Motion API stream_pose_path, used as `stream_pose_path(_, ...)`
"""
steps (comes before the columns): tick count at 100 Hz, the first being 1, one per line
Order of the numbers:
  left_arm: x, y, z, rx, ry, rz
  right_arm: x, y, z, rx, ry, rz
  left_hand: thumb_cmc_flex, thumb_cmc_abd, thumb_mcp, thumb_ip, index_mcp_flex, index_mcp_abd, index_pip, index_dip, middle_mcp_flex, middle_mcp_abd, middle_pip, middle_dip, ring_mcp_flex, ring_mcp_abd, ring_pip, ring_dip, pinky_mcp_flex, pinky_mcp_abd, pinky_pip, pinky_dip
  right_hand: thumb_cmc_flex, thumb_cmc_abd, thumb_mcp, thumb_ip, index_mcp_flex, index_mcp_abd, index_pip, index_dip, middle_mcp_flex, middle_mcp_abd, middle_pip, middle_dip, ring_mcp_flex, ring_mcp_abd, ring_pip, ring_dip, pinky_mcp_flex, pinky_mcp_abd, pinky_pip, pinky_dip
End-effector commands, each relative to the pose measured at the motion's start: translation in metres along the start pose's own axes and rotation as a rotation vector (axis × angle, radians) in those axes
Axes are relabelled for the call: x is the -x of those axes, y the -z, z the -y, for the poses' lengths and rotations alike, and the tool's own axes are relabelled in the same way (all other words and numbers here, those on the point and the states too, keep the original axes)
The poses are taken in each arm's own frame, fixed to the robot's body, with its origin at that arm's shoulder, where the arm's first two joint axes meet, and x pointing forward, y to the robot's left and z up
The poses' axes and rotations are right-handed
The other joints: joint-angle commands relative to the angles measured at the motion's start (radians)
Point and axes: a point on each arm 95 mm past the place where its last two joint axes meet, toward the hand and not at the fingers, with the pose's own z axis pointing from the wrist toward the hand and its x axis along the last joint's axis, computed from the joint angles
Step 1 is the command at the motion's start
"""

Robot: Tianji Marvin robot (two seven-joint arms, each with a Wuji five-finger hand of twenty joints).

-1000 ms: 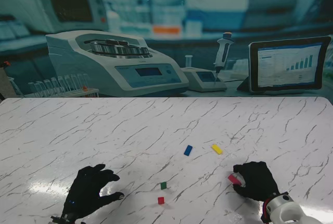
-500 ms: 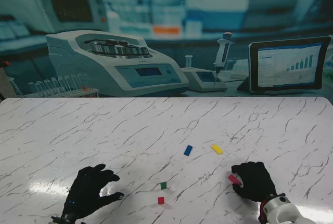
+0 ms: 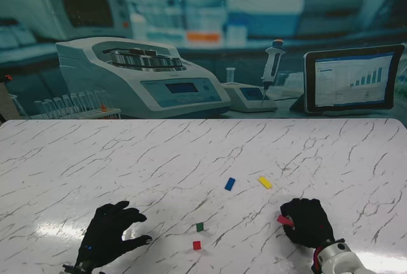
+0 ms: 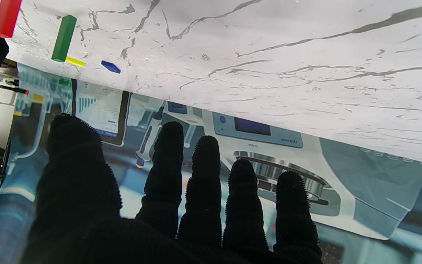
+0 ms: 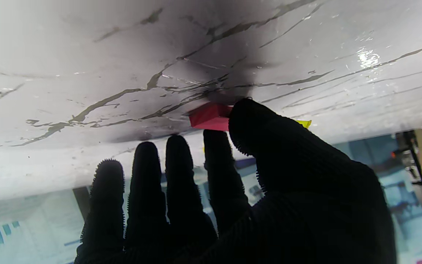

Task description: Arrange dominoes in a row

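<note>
Stand view: right hand (image 3: 308, 222) pinches pink domino (image 3: 285, 220) near table's (image 3: 191, 153) front edge.

On the white marble table (image 3: 191, 153) the right hand (image 3: 308, 222) rests at about 5 o'clock, its fingers closed on a pink domino (image 3: 284, 220). The left hand (image 3: 109, 232) lies at 7 o'clock with fingers spread, holding nothing. A green domino (image 3: 200, 227) and a red domino (image 3: 196, 245) stand near 6 o'clock. A blue domino (image 3: 229, 184) and a yellow domino (image 3: 265, 182) lie nearer the centre.
</note>
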Motion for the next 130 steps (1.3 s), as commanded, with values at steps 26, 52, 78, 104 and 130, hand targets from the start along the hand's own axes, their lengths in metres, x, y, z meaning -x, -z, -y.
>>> stream_pose_path(26,-0.003,0.002,-0.003,0.010,0.029,-0.018,-0.002,0.007,0.036,-0.064,-0.033,0.022,0.008,0.031,-0.008,-0.002,0.013,-0.019,0.005,0.015,0.006,-0.016,0.014,0.014,0.029,-0.028,0.013,0.007,-0.003,0.004,0.027,0.016,0.103,-0.085,0.019,-0.073,-0.043,-0.075,0.346,-0.066,0.138,-0.069,0.089,0.023,0.034,-0.021,0.042,0.022,0.002,0.087,0.037,-0.017)
stream_pose_path(52,-0.003,0.002,-0.003,0.008,0.031,-0.014,-0.007,0.003,0.035,-0.053,-0.038,0.010,0.012,0.038,-0.006,-0.002,0.017,-0.017,0.007,0.015,0.010,-0.015,0.015,0.014,0.030,-0.028,0.014,0.007,-0.003,0.006,0.030,0.018,0.176,-0.092,0.057,-0.086,0.008,-0.126,0.454,-0.033,0.172,-0.085,0.092,0.033,0.056,-0.035,0.045,0.019,-0.001,0.088,0.039,-0.022)
stream_pose_path(78,-0.002,0.002,-0.004,0.007,0.033,-0.011,-0.009,0.004,0.030,-0.037,-0.040,0.001,0.022,0.047,-0.006,-0.003,0.022,-0.019,0.013,0.016,0.013,-0.016,0.017,0.014,0.033,-0.028,0.016,0.008,-0.001,0.008,0.032,0.019,0.180,-0.111,0.100,-0.106,0.008,-0.161,0.551,0.040,0.168,-0.091,0.139,0.091,0.060,-0.033,0.050,0.018,-0.001,0.089,0.043,-0.029)
stream_pose_path(104,-0.002,0.002,-0.004,0.007,0.031,-0.009,-0.009,0.005,0.026,-0.013,-0.039,0.001,0.036,0.057,-0.006,-0.004,0.022,-0.020,0.018,0.016,0.015,-0.016,0.019,0.015,0.033,-0.028,0.016,0.007,-0.002,0.011,0.033,0.020,0.168,-0.116,0.103,-0.110,0.022,-0.170,0.638,0.111,0.176,-0.104,0.229,0.173,0.083,-0.031,0.073,0.029,0.003,0.094,0.049,-0.031)
stream_pose_path(130,-0.002,0.002,-0.004,0.007,0.030,-0.007,-0.009,0.004,0.026,0.022,-0.042,0.005,0.064,0.073,-0.001,-0.005,0.025,-0.023,0.024,0.015,0.018,-0.018,0.021,0.015,0.036,-0.029,0.018,0.008,-0.001,0.013,0.036,0.021,0.161,-0.124,0.112,-0.114,0.057,-0.180,0.687,0.148,0.196,-0.115,0.291,0.220,0.109,-0.031,0.099,0.043,0.012,0.097,0.059,-0.031)
